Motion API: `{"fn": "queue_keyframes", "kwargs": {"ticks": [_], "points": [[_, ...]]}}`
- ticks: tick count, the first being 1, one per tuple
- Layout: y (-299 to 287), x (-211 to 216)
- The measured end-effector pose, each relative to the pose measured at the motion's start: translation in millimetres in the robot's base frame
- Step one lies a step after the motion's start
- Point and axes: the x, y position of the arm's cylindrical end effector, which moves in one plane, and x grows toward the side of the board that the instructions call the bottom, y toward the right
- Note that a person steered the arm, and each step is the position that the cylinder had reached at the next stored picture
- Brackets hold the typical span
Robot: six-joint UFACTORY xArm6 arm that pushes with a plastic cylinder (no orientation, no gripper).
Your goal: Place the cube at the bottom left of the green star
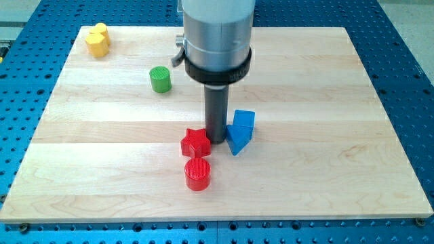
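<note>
Blue perforated metal is framing a pale wooden board (325,102) that is filling most of the view. Taking the red star (196,142) near the board's middle as the landmark, everything else is sitting around it.

Largest is the arm's grey cylindrical housing (217,37), which is coming down from the view's top, above and slightly right of the red star, and narrowing into a dark rod (216,112). The rod's tip (217,139) is resting on the board just to the right of the red star, squeezed between it and the blue blocks; whether it is touching either one cannot be told. The arm is carrying no gripper, only this rod, so nothing is being spread, pressed together or pinched.

Right of the red star, beyond the tip, the blue cube (244,120) is sitting slightly higher in the view, and a blue triangular block (237,141) is lying against its lower side. Directly below the red star, just beside it, a red cylinder (197,174) is standing upright. Up and to the left, well apart, a green cylinder (160,79) is standing alone. Far toward the view's top left corner, a yellow block (98,39) of rounded, lobed shape is sitting near the board's edge.
</note>
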Motion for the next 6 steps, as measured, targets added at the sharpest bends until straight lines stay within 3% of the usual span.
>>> {"fn": "queue_keyframes", "kwargs": {"ticks": [2,3,5,6], "points": [[21.5,80.2],[64.6,48.5],[19.8,-54.5],[50.1,-51.8]]}}
